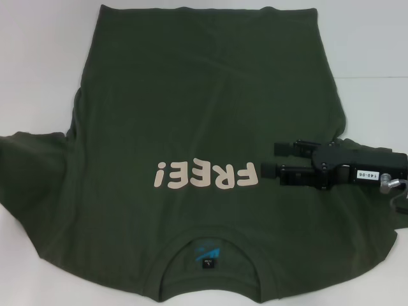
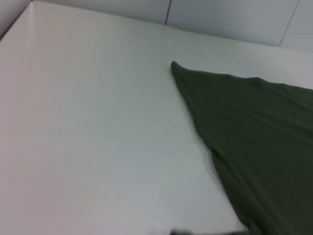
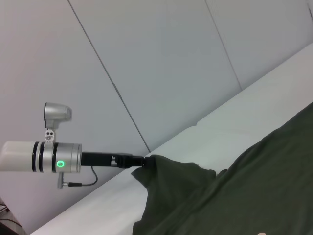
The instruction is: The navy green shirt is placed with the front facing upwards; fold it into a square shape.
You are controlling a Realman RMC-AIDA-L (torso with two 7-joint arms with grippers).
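The navy green shirt lies spread flat on the table, front up, with cream "FREE!" lettering and the collar with its blue label nearest me. My right gripper hovers over the shirt's right side just beside the lettering, its fingers pointing inward, open with nothing between them. The left gripper is outside the head view. In the right wrist view the left gripper meets a raised, bunched peak of the shirt's sleeve and appears shut on it. The left wrist view shows the shirt's edge and a corner.
The white table surrounds the shirt. A pale panelled wall stands behind the table. The shirt's right sleeve lies under my right arm.
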